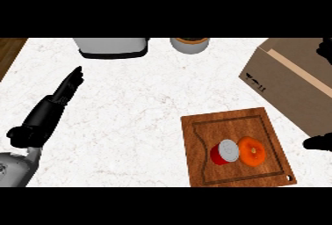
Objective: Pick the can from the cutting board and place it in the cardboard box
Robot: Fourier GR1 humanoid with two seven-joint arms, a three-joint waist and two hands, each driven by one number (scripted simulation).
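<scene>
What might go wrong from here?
The red can with silver lid touches the round orange object on the brown wooden cutting board, so the black right hand, at the view's right edge, may knock or catch the orange object. The wall of the brown cardboard box faces the board; carried low, the can may strike it.

A small red can [224, 153] with a grey top is seen on the wooden board [224, 125], just below the board's middle, with its top tipped toward 2 o'clock. The board, a brown rectangle edged by a shallow groove and turned slightly, is set at 5 o'clock in the view. The box [285, 83], plain brown cardboard crossed by a pale strip, is placed at 2 o'clock, close to the board's far right corner, and is cut off by the right edge.
</scene>
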